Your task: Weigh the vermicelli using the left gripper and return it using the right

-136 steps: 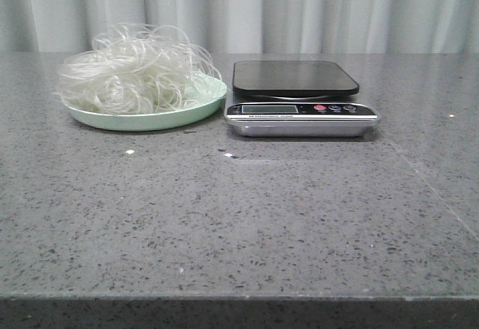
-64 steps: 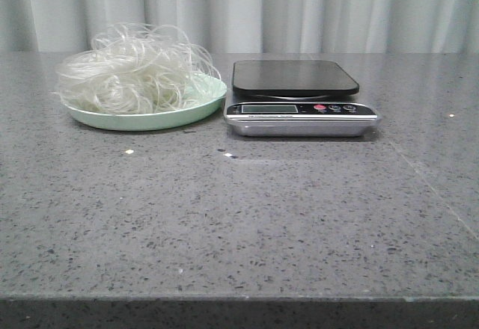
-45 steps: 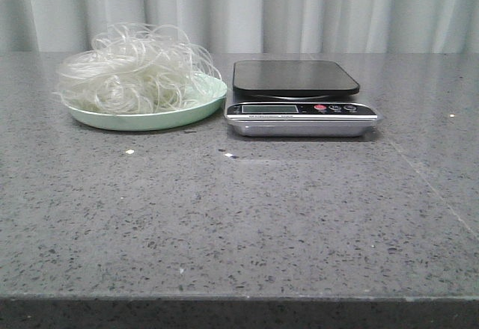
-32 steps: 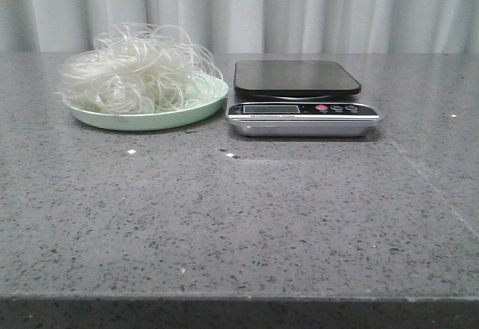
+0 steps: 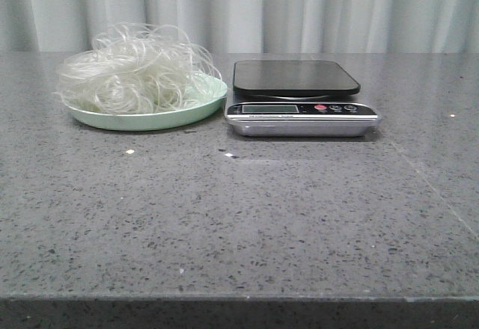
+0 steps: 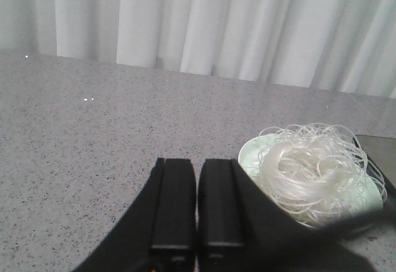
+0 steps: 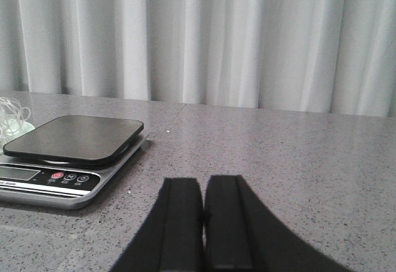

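vermicelli [image 5: 138, 71] heaped on pale green plate [image 5: 202, 108], far left of grey speckled table [image 5: 239, 217] in front view. loose translucent white strands, piled high, spilling over the plate's left rim; most of plate surface hidden beneath, only near rim and right edge exposed. same tangle noted in left wrist view [image 6: 315, 170], plate [image 6: 250, 154] partly covered, lower edge blocked by dark gripper body.

kitchen scale [image 5: 301, 97] just beside plate on its right, apparently not touching; dark flat platform bare, silver base, display and small buttons facing the camera. display reading too small to make out. in right wrist view scale [image 7: 71, 151] cut off at frame edge, with a few vermicelli strands [image 7: 12, 114] barely showing at that same edge. in left wrist view only a dark corner of scale visible at frame border.

left gripper [image 6: 196, 207]: black fingers together, only a thin seam between, clamped on nothing, held short of the plate and apart from the noodles. right gripper [image 7: 203, 213]: fingers likewise pressed together, empty, off to the side of the scale. height of either above table not determinable. neither gripper nor arm seen in front view.

white pleated curtain [image 5: 299, 7] behind table. a few tiny pale specks [image 5: 129, 151] on tabletop near plate; nature unclear.
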Controlling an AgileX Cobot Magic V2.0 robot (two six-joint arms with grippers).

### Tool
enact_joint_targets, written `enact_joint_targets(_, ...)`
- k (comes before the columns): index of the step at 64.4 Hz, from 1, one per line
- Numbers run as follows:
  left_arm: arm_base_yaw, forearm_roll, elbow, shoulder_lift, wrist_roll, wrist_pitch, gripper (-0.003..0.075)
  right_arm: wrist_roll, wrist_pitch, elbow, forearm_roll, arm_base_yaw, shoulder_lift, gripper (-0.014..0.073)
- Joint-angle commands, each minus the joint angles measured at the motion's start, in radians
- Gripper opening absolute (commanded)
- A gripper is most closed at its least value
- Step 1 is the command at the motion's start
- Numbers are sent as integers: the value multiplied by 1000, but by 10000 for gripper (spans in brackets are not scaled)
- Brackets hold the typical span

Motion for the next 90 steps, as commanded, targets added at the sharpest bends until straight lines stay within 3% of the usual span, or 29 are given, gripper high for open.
enact_joint_targets(1, -7, -14, -37, 35, -1, -72, 165, -5, -83, -8, 1, -5, -17, 180)
enact_joint_targets(5, -7, -14, -49, 48, -1, -74, 225, -5, -83, -8, 1, -5, -17, 180)
enact_joint_targets(6, -7, -14, -57, 55, -1, -79, 277, -5, -83, -8, 1, -5, -17, 180)
enact_joint_targets(11, -7, -14, -75, 73, 1, -83, 377, -5, -83, -8, 1, -5, -17, 180)
enact_joint_targets(12, -7, -14, -89, 84, 1, -83, 440, -5, -83, -8, 1, -5, -17, 180)
enact_joint_targets(21, -7, -14, -163, 166, 33, -58, 589, -5, -83, -8, 1, -5, -17, 180)
enact_joint_targets(28, -39, -17, -250, 258, 74, 3, 587, -5, -83, -8, 1, -5, -17, 180)
enact_joint_targets(38, -183, -18, -404, 455, 158, 87, 587, -5, -83, -8, 1, -5, -17, 180)
enact_joint_targets(51, -326, 40, -612, 735, 160, 175, 587, -5, -83, -8, 1, -5, -17, 180)
enact_joint_targets(72, -356, 48, -975, 1125, 195, 410, 587, -5, -83, -8, 1, -5, -17, 180)
enact_joint_targets(90, -375, 48, -1119, 1300, 204, 543, 587, -5, -83, -8, 1, -5, -17, 180)
